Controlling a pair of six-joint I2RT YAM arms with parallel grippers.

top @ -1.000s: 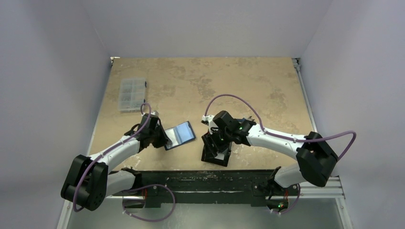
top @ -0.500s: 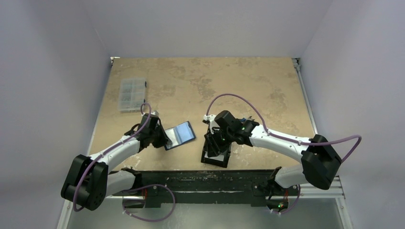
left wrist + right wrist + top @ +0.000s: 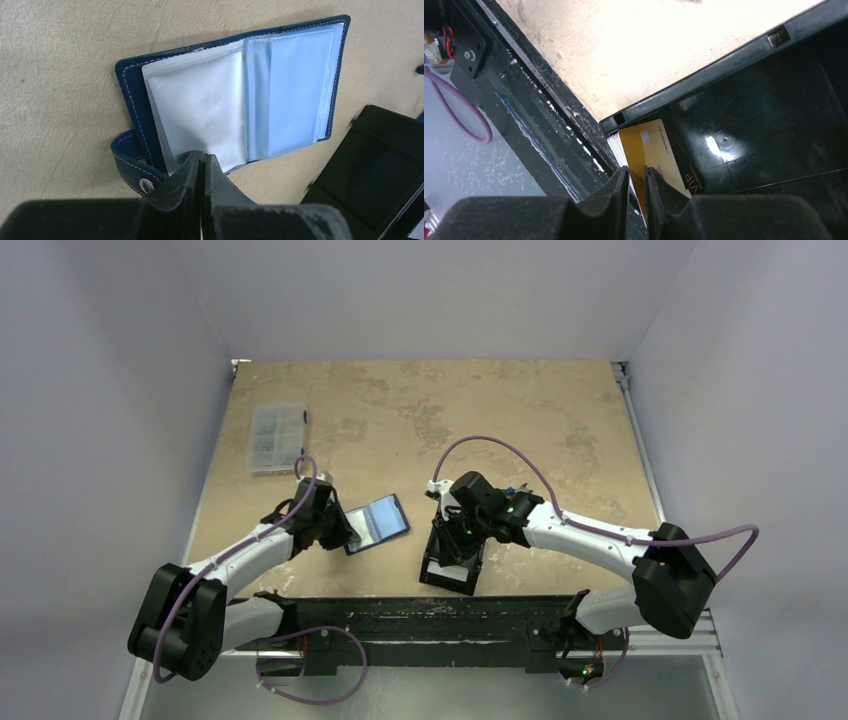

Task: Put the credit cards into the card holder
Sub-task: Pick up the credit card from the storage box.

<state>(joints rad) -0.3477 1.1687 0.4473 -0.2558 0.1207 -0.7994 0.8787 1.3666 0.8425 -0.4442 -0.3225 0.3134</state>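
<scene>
Navy-blue stitched folding card holder point(image 3: 235, 95) lies open, clear sleeves up, on the mottled tan table point(image 3: 450, 410), the left gripper point(image 3: 202, 159) pressed together at its near sleeve edge, while the right gripper point(image 3: 637, 172) stands narrowly apart astride a gold credit card point(image 3: 654, 145) in the black box-shaped tray point(image 3: 749, 125).

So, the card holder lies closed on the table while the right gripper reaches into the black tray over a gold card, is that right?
Not quite: the card holder lies open, its clear sleeves showing in the left wrist view. The rest stands: the right gripper reaches into the black tray over a gold card.
</scene>
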